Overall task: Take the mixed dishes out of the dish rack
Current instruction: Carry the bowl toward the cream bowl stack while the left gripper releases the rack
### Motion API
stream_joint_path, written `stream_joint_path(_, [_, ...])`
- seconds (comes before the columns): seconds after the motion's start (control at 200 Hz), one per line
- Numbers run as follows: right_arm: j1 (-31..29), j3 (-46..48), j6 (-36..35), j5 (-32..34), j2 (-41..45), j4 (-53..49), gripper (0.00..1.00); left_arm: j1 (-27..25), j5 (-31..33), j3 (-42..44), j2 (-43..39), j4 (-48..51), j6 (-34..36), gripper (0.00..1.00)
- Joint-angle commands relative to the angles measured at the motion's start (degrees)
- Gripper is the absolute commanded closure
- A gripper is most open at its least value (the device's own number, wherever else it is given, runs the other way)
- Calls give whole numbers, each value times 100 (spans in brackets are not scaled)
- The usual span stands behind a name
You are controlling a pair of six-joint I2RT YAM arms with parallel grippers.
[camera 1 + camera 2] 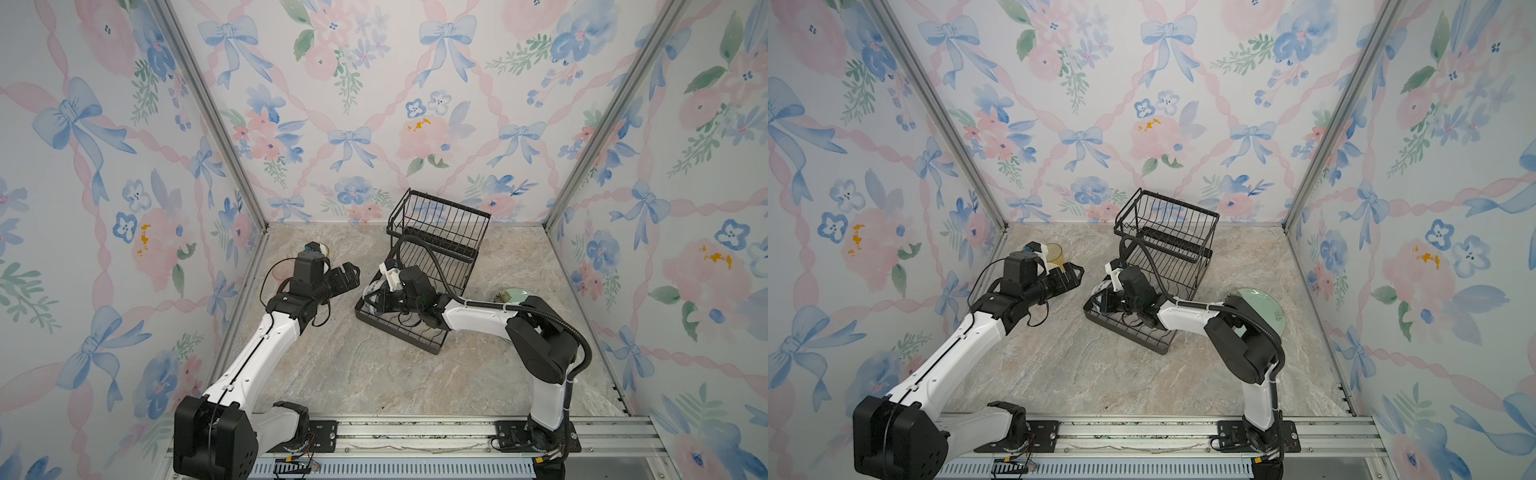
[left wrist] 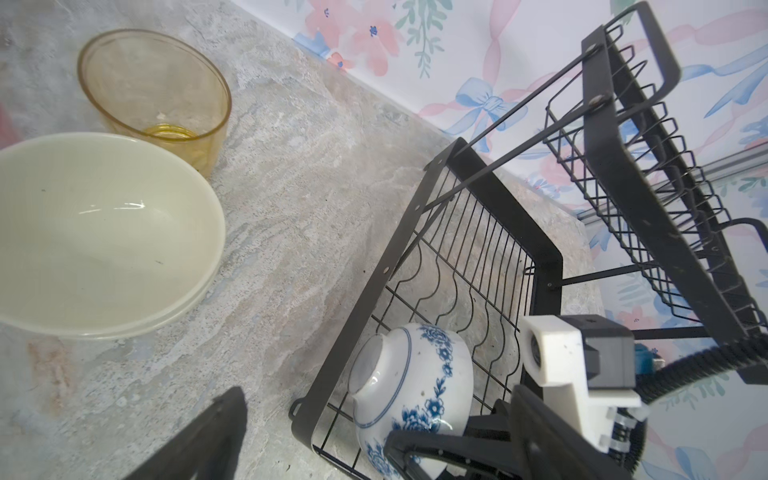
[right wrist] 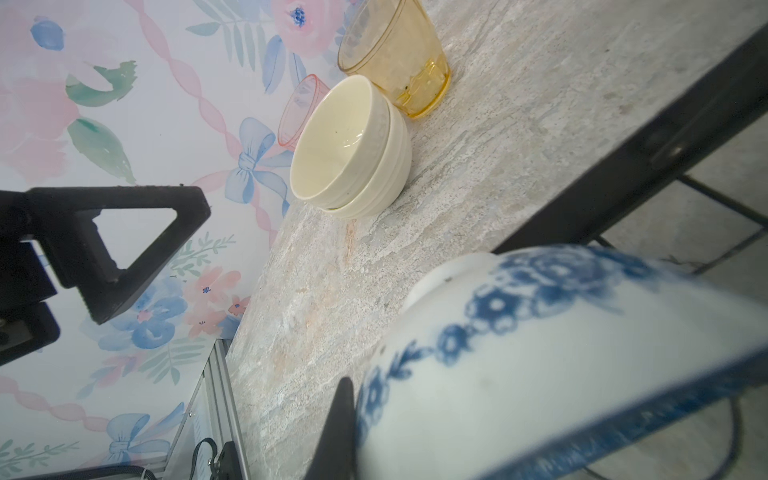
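At the near end of the dish rack (image 2: 386, 274), the right tool (image 1: 376, 302) grips the tipped blue-and-white patterned bowl (image 2: 411, 386), its foot facing the wide-open left tool (image 1: 351, 277).

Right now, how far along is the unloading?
Out on the table: cream bowls, yellow tumbler, pink tumbler, pale green plate. In hand: right fingers shut on the blue-and-white bowl in the lower tray of the dish rack. Remaining: lifting it out; nothing else visible inside.
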State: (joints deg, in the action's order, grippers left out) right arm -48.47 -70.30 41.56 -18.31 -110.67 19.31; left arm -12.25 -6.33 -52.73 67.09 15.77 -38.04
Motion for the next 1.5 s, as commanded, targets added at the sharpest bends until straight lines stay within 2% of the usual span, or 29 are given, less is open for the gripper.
stream_joint_path(0.0, [-120,-495,-537,107,320,-373,100,256,235,52,-240,115,-171,2])
stream_joint_path(0.14, [-387,-866,-1161,318,445,-1078,100,644,344,52,-402,227,-304,2])
stream_joint_path(0.235, [-428,-945,-1209,252,520,-1133,100,796,531,89,-560,306,-453,2])
stream_joint_path(0.565, [-598,-2230,-1989,113,116,-2331,100,830,1339,203,-1750,452,-607,2])
stream_joint_path(0.815, [-769,-4112,-2839,-364,-1031,-3682,100,832,1741,25,-2040,453,-693,2])
stream_joint_path(0.995, [-776,-5235,-3382,-448,-1875,-4322,100,838,1824,-62,-2147,453,-714,2])
stream_joint_path(1.245, [-778,-5802,-3854,-225,-2529,-4234,100,838,1858,81,-2384,446,-593,2])
stream_joint_path(1.495, [-842,-5954,-4305,138,-2784,-3914,100,839,1794,140,-2370,445,-426,2])
